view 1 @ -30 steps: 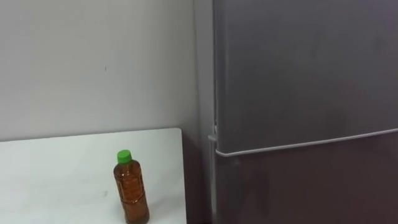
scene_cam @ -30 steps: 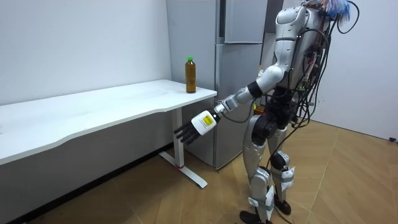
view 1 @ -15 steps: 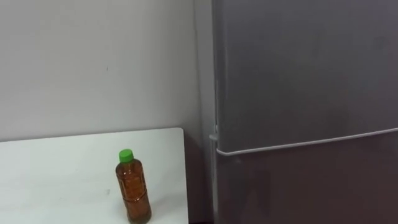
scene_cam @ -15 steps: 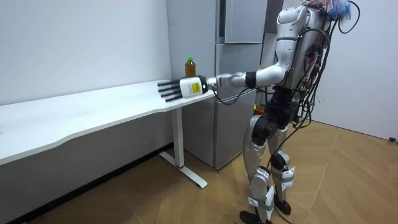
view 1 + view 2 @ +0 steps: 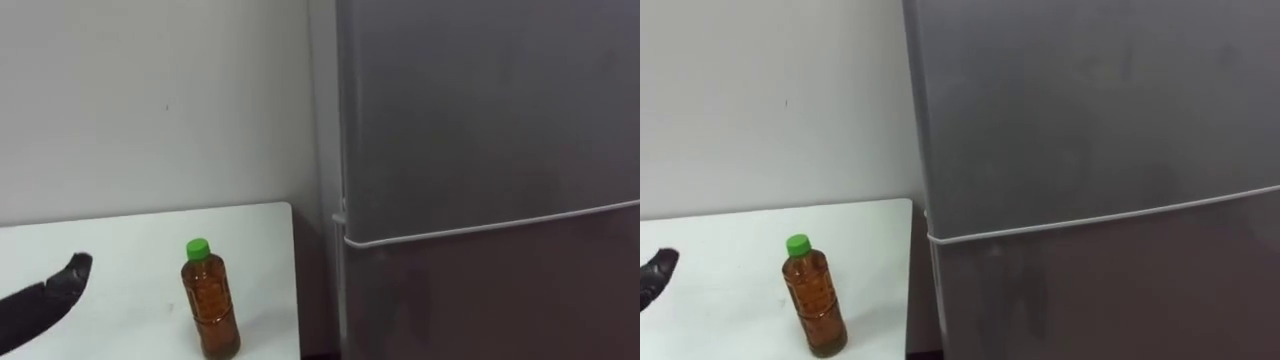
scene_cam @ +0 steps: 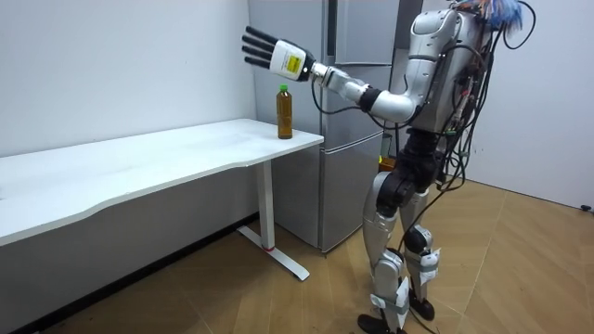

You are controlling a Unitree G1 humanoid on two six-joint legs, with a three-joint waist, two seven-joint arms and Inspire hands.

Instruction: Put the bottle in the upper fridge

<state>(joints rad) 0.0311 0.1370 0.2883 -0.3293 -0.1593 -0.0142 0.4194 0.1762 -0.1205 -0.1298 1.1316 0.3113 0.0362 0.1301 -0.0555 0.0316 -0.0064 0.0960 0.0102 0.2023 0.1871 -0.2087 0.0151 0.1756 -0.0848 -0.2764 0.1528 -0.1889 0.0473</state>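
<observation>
- One hand, the left hand (image 6: 274,54), shows in the room view held high, fingers straight and spread, holding nothing; in the eye views its dark fingertip is cut off by the left edge.
- The bottle (image 5: 210,300) stands upright near the worktop's (image 6: 139,162) right edge, beside the fridge (image 5: 480,120), apart from the hand.
- We see both fridge doors shut; bare worktop lies left of the bottle.

1. Bottle (image 5: 815,300), green cap, brown liquid, is seen upright on white table (image 5: 720,260), nr its right edge.
2. Grey fridge (image 5: 1200,130) is pictured just beside table; upper door (image 5: 1060,100) & lower door (image 5: 1090,300) are shut, w/ pale seam (image 5: 1100,214) between.
3. Dark fingertip of left hand (image 5: 654,272) is glimpsed at left edge, apart from bottle.
</observation>
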